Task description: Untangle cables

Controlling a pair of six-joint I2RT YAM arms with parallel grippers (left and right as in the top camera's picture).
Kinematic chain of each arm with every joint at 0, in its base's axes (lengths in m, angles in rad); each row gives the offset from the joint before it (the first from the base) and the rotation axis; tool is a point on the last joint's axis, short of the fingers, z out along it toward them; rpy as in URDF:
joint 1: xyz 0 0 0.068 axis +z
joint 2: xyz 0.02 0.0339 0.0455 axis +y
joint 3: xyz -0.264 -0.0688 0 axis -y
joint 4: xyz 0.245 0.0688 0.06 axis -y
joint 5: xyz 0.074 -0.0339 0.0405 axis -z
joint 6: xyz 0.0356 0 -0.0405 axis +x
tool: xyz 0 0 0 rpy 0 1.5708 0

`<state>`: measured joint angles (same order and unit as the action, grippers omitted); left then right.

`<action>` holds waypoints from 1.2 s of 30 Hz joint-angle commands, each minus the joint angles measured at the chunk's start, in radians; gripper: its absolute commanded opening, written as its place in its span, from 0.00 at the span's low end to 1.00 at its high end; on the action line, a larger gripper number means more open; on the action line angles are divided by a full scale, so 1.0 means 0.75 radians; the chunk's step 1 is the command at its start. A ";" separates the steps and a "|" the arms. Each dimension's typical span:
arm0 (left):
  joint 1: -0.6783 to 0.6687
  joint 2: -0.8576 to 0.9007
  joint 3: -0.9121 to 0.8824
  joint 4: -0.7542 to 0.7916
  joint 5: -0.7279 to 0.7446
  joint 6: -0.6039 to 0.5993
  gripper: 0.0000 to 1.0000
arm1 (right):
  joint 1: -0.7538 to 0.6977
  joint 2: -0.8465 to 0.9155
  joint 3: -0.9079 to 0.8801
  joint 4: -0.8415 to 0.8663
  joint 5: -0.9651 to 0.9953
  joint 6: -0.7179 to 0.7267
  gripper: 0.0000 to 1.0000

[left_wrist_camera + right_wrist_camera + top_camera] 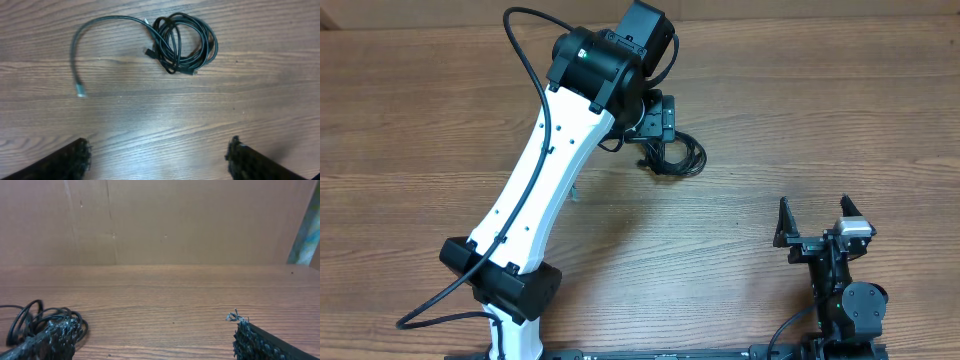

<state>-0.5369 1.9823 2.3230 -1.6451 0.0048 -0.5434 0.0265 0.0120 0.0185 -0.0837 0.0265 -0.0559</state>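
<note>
Left hand [158, 150] hangs released over the tabletop [150, 120]; right hand [155, 325] released too. Cables [182, 42] lie coiled. The left wrist view shows a trailing plug end [80, 92], which the arm [555, 170] partly covers overhead.

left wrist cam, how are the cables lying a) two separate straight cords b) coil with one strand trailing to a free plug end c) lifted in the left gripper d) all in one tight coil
b: the cables form a coil with one strand arcing away to a plug tip lying free on the table; the left gripper is open and empty.
</note>
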 commanded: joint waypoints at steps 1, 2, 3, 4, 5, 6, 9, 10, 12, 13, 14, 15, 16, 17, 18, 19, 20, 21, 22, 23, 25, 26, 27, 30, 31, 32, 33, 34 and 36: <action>0.021 -0.041 0.085 -0.010 0.074 0.014 1.00 | -0.005 -0.012 -0.013 0.004 0.008 0.008 1.00; 0.030 -0.051 0.113 -0.012 0.109 0.030 1.00 | -0.005 -0.012 -0.013 0.004 0.008 0.008 1.00; 0.037 -0.061 0.142 -0.015 0.139 0.039 1.00 | -0.005 -0.012 -0.013 0.004 0.009 0.008 1.00; 0.046 -0.072 0.184 -0.025 0.166 0.042 1.00 | -0.005 -0.012 -0.013 0.004 0.008 0.008 1.00; 0.052 -0.082 0.223 -0.036 0.182 0.042 1.00 | -0.005 -0.012 -0.013 0.004 0.008 0.008 1.00; 0.060 -0.094 0.273 -0.052 0.199 0.042 1.00 | -0.005 -0.012 -0.013 0.004 0.009 0.008 1.00; 0.065 -0.158 0.373 -0.059 0.242 0.063 1.00 | -0.005 -0.012 -0.013 0.004 0.008 0.008 1.00; 0.063 -0.188 0.382 -0.059 0.245 0.062 1.00 | -0.005 -0.012 -0.013 0.004 0.008 0.008 1.00; 0.060 -0.272 0.382 -0.059 0.245 0.064 1.00 | -0.005 -0.012 -0.013 0.004 0.008 0.008 1.00; 0.060 -0.307 0.382 -0.059 0.245 0.068 1.00 | -0.005 -0.012 -0.013 0.004 0.009 0.008 1.00; 0.060 -0.342 0.382 -0.059 0.245 0.068 1.00 | -0.005 -0.012 -0.013 0.004 0.008 0.008 1.00; 0.060 -0.389 0.382 -0.059 0.245 0.067 1.00 | -0.005 -0.012 -0.013 0.004 0.008 0.008 1.00; 0.060 -0.424 0.382 -0.059 0.245 0.067 1.00 | -0.005 -0.012 -0.013 0.004 0.008 0.008 1.00; 0.060 -0.458 0.381 -0.060 0.245 0.068 0.99 | -0.005 -0.012 -0.013 0.004 0.008 0.008 1.00; 0.060 -0.497 0.376 -0.060 0.245 0.068 1.00 | -0.005 -0.012 -0.013 0.004 0.008 0.008 1.00; 0.060 -0.541 0.367 -0.060 0.245 0.067 1.00 | -0.005 -0.012 -0.013 0.004 0.008 0.008 1.00; 0.060 -0.577 0.354 -0.060 0.239 0.068 1.00 | -0.005 -0.012 -0.013 0.004 0.008 0.008 1.00; 0.060 -0.606 0.339 -0.060 0.230 0.068 1.00 | -0.005 -0.012 -0.013 0.004 0.008 0.008 1.00; 0.060 -0.639 0.315 -0.059 0.223 0.068 1.00 | -0.005 -0.012 -0.013 0.004 0.008 0.008 1.00; 0.060 -0.666 0.287 -0.059 0.223 0.067 1.00 | -0.005 -0.012 -0.013 0.004 0.008 0.008 1.00; 0.060 -0.725 0.205 -0.059 0.225 0.067 1.00 | -0.005 -0.012 -0.013 0.004 0.008 0.008 1.00; 0.060 -0.755 0.150 -0.060 0.225 0.067 1.00 | -0.005 -0.012 -0.013 0.004 0.008 0.008 1.00; 0.060 -0.781 0.097 -0.059 0.226 0.067 0.99 | -0.005 -0.012 -0.014 0.004 0.009 0.008 1.00; 0.060 -0.861 -0.101 -0.059 0.229 0.067 0.99 | -0.005 -0.012 -0.013 0.004 0.009 0.008 1.00; 0.060 -0.885 -0.168 -0.059 0.229 0.066 1.00 | -0.005 -0.012 -0.013 0.004 0.008 0.008 1.00; 0.060 -0.903 -0.222 -0.059 0.228 0.066 0.99 | -0.005 -0.012 -0.014 0.004 0.009 0.008 1.00; 0.060 -0.920 -0.276 -0.059 0.224 0.066 1.00 | -0.005 -0.012 -0.013 0.004 0.008 0.008 1.00; 0.060 -0.932 -0.316 -0.059 0.217 0.066 1.00 | -0.005 -0.012 -0.013 0.004 0.008 0.008 1.00; 0.060 -0.947 -0.389 -0.059 0.188 0.065 1.00 | -0.005 -0.012 -0.013 0.004 0.008 0.008 1.00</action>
<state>-0.4908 1.2995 2.0945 -1.6901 0.1699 -0.5156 0.0265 0.0120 0.0185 -0.0834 0.0269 -0.0559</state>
